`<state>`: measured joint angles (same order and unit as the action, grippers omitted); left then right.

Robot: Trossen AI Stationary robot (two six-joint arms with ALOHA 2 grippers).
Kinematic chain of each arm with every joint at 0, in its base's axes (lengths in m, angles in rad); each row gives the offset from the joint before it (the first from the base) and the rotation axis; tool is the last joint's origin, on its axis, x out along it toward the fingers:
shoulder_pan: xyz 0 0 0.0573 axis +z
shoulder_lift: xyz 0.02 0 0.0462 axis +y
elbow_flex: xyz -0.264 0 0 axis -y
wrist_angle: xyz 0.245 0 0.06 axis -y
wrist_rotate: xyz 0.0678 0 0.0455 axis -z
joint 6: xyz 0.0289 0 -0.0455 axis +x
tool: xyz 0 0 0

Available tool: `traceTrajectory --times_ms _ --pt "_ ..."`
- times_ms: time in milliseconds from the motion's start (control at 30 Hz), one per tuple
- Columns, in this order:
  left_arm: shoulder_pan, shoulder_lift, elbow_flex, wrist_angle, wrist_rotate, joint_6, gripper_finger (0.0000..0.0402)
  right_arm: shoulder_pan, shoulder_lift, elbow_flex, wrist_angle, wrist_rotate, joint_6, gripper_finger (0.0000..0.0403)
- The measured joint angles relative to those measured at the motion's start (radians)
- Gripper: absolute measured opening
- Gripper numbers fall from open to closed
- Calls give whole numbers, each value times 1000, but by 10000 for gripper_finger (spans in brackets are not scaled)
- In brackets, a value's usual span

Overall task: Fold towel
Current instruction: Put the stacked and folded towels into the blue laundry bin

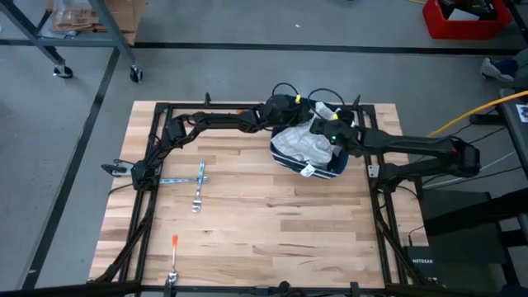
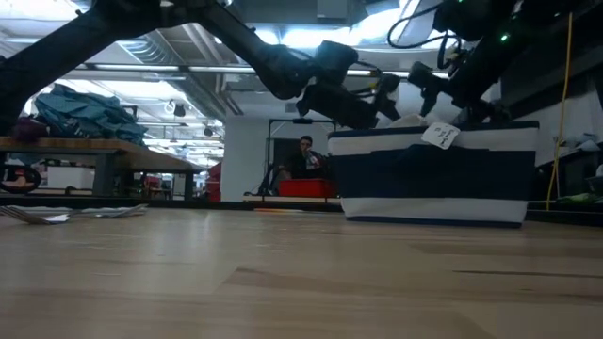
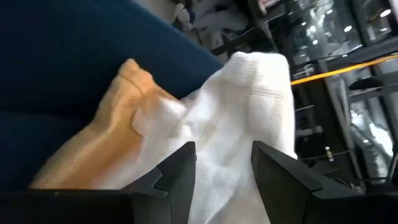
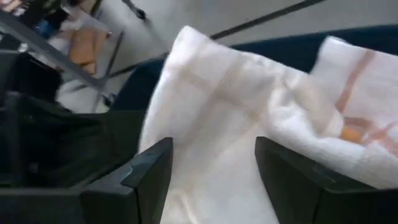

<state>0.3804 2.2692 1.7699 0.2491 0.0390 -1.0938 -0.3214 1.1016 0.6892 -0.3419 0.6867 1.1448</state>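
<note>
A navy-and-white striped basket (image 1: 332, 171) (image 2: 433, 179) stands on the wooden table at the far right, with a heap of white towels (image 1: 301, 144) in it. My left gripper (image 3: 224, 180) (image 1: 316, 111) reaches over the basket's far rim and is part open over a white towel (image 3: 249, 106). An orange-striped towel (image 3: 118, 124) lies beside it against the navy wall. My right gripper (image 4: 214, 180) (image 1: 323, 130) hovers open just above the heap, with a faintly striped white towel (image 4: 211, 106) ahead of its fingers, untouched. My left gripper has nothing between its two fingers, which stand a little apart with the white towel beyond them. The fingers come in nearly level from the table's far left. The towel lies on the heap in the basket, slack.
Forks and other cutlery (image 1: 198, 183) lie on the table's left half, and an orange-handled piece (image 1: 174, 246) lies near the front left. The black arm frame (image 1: 157, 148) borders the table. A person (image 2: 303, 155) sits far behind the table in the low view.
</note>
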Motion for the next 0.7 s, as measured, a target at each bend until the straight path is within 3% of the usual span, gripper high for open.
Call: traceTrajectory --times_ms 300,533,700 --pt "34 -26 -1 -14 44 30 148 0 4 -1 -17 -36 -1 232" --pt "42 -55 -1 186 90 3 148 0 -45 -1 -12 -41 -1 232" --pt "52 -91 1 284 121 -18 148 0 -51 -1 -10 16 -1 232"
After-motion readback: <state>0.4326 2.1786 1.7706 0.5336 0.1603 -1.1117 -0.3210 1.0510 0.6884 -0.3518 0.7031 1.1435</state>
